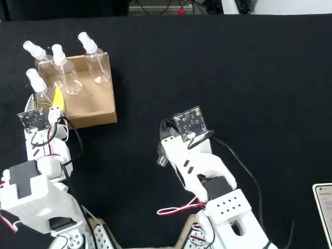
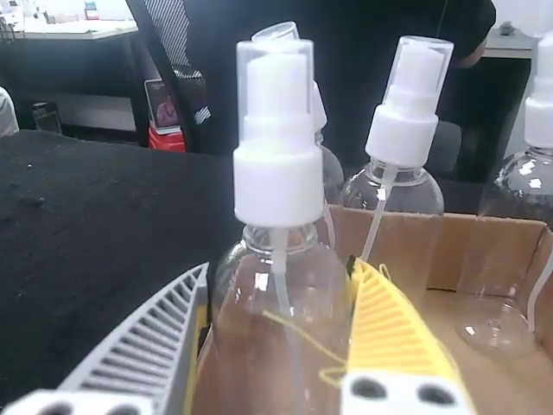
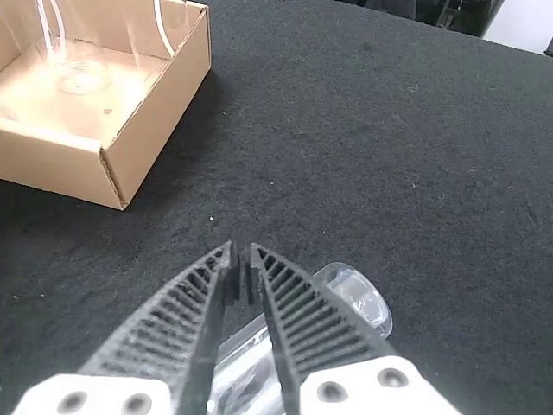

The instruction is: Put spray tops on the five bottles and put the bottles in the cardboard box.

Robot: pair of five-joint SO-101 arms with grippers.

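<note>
The cardboard box [image 1: 93, 104] stands at the table's far left. Three clear bottles with white spray tops [image 1: 88, 42] stand upright in its far part. My left gripper [image 1: 47, 101] is at the box's near left corner. Its grey and yellow fingers are shut on a fourth topped bottle [image 2: 276, 294], held upright over the box wall [image 2: 449, 251]. My right gripper [image 3: 241, 252] is at the table's middle, shut and tilted well forward. A clear bottle [image 3: 350, 298] lies on its side just under those fingers, its neck open and without a top [image 1: 162, 160].
Black cloth covers the table. The box's near corner [image 3: 112, 160] is far off from the right gripper. A white flat device [image 1: 324, 205] lies at the right edge. Both arms' cables trail along the front.
</note>
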